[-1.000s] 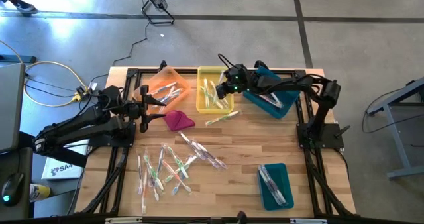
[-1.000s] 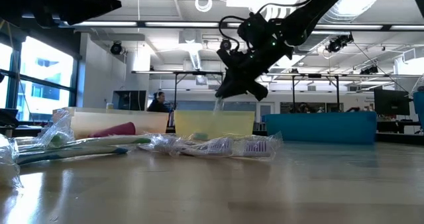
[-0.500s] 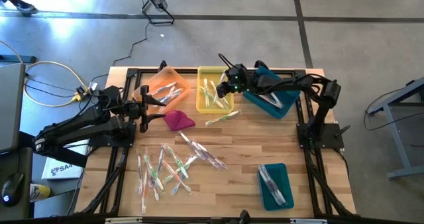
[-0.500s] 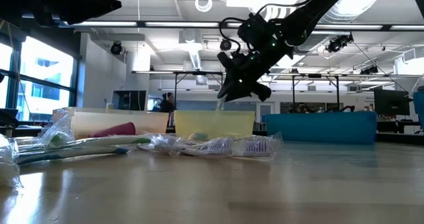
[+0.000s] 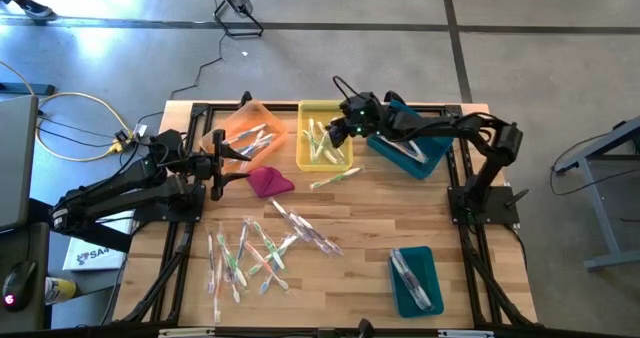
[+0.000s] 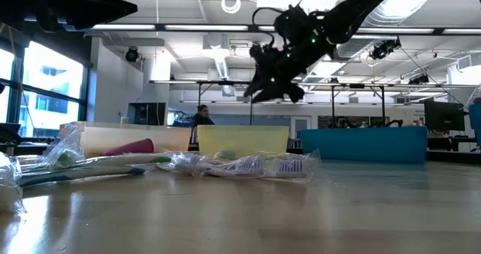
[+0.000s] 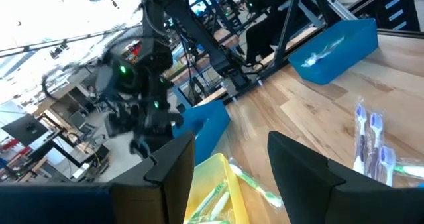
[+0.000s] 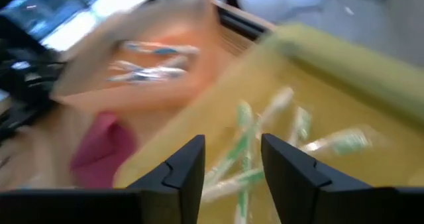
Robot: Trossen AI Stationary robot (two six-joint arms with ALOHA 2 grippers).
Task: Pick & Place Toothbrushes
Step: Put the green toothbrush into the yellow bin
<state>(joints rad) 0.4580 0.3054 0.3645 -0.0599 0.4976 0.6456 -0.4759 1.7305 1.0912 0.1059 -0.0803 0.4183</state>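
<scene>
Several toothbrushes lie in a loose pile (image 5: 255,250) on the wooden table, and one (image 5: 335,180) lies alone by the yellow bin (image 5: 301,128). More toothbrushes (image 8: 242,151) rest inside that bin. My right gripper (image 5: 340,130) hovers above the yellow bin, open, with nothing between its fingers (image 8: 185,174). In the low view it (image 6: 264,95) hangs clear above the bin's rim (image 6: 242,130). My left gripper (image 5: 222,168) waits open at the table's left, level, next to the magenta cloth (image 5: 268,182).
An orange bin (image 5: 232,128) with toothbrushes stands left of the yellow one. A teal bin (image 5: 432,163) sits at the back right under the right arm, and another teal bin (image 5: 397,278) with wrapped toothbrushes at the near right. Bare wood lies between pile and near bin.
My right gripper has opened over the yellow bin and risen a little. The pale toothbrush that hung below its fingers a second ago is gone from under them.
</scene>
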